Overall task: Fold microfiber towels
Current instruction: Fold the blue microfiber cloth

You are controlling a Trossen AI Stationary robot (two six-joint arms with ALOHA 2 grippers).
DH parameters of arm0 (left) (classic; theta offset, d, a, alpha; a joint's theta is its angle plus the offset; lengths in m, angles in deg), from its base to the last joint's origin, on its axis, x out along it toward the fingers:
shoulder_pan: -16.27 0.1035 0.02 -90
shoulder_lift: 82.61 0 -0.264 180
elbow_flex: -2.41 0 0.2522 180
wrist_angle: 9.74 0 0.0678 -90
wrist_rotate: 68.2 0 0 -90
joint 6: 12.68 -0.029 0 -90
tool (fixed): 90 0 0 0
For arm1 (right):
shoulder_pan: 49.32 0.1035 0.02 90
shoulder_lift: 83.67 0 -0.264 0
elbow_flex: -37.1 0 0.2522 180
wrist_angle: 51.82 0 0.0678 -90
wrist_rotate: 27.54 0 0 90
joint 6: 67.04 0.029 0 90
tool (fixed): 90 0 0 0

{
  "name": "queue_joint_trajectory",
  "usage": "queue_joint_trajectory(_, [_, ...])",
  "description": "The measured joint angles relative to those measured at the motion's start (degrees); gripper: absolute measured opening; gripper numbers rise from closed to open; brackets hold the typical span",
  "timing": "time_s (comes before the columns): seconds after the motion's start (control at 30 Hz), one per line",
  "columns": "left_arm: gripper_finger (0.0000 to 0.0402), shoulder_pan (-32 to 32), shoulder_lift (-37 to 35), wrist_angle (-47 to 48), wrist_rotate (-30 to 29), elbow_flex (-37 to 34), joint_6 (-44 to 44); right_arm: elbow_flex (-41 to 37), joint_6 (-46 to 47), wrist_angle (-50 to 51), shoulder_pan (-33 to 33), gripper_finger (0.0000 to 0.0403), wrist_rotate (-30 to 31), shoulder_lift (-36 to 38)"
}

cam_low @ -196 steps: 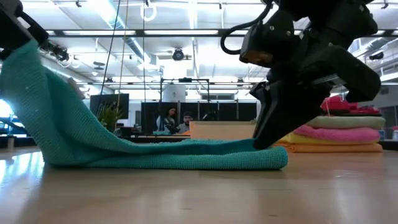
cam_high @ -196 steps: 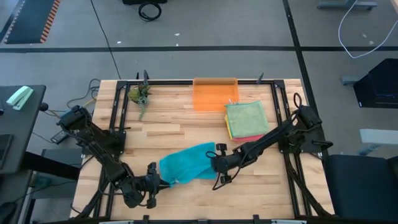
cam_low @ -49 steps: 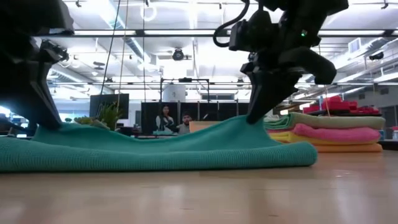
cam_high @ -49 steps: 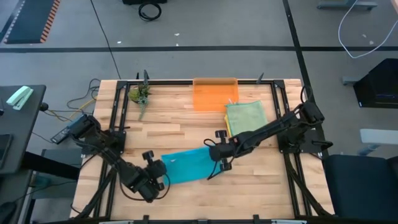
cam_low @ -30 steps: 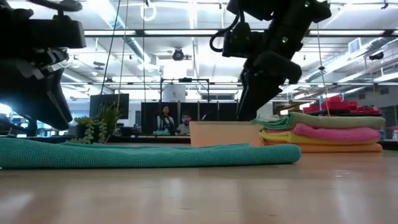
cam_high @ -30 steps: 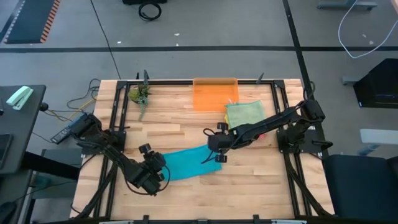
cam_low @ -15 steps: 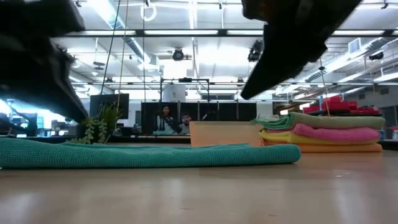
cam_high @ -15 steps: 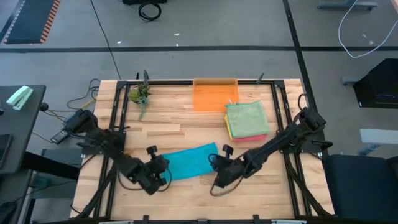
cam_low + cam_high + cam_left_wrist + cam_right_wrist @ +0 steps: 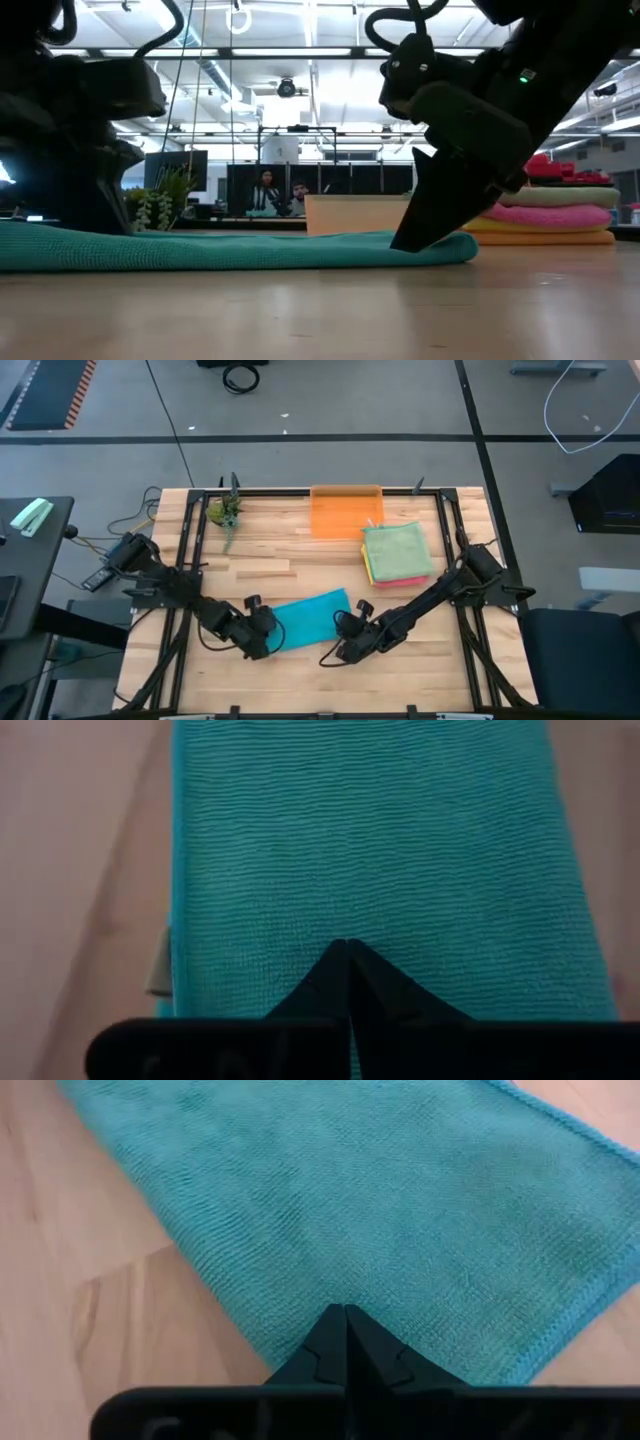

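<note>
Both grippers are down on the teal towel's ends now.

Left gripper [image 9: 262, 632] and right gripper [image 9: 345, 643], each with fingers pressed together, have dropped from hovering onto the folded teal towel [image 9: 310, 618] lying flat mid-table; beyond, the stacked towels [image 9: 396, 552] beside the orange bin [image 9: 345, 512]. No writing readable.

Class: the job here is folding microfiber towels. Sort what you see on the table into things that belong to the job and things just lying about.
Belongs to the job:
teal towel, flat between both grippers
stack of folded towels
left gripper and right gripper, both closed at the teal towel's ends

Just lying about:
orange bin
small plant
</note>
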Motion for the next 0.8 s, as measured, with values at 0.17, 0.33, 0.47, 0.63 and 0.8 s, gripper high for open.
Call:
queue_joint_trajectory(0.17, [0.0009, -3.2, 1.1, -5.8, 3.3, 0.1, 4.1, 0.0, -5.6, 1.7, -3.1, 0.0003, -0.1, 0.1])
queue_joint_trajectory(0.33, [0.0005, -7.8, 5.1, -16.5, 3.4, 0.1, 9.5, 0.0, -18.2, 1.8, -8.5, 0.0002, -1.8, 0.2])
queue_joint_trajectory(0.47, [0.001, -9.6, 11.5, -25.9, 1.6, 3.1, 10.5, 0.0, -29.8, -0.7, -14.5, 0.0002, -3.7, 0.6])
queue_joint_trajectory(0.63, [0.0005, -8.6, 15.6, -23.5, 1.7, 11.8, -0.2, -0.5, -44.1, -7.1, -21.1, 0.0002, -6.8, 2.6])
queue_joint_trajectory(0.8, [0.001, -6.5, 12.5, -6.8, -5.2, 20.0, -9.4, 0.1, -48.1, -7.3, -22.2, 0.0002, -8.8, 10.1])
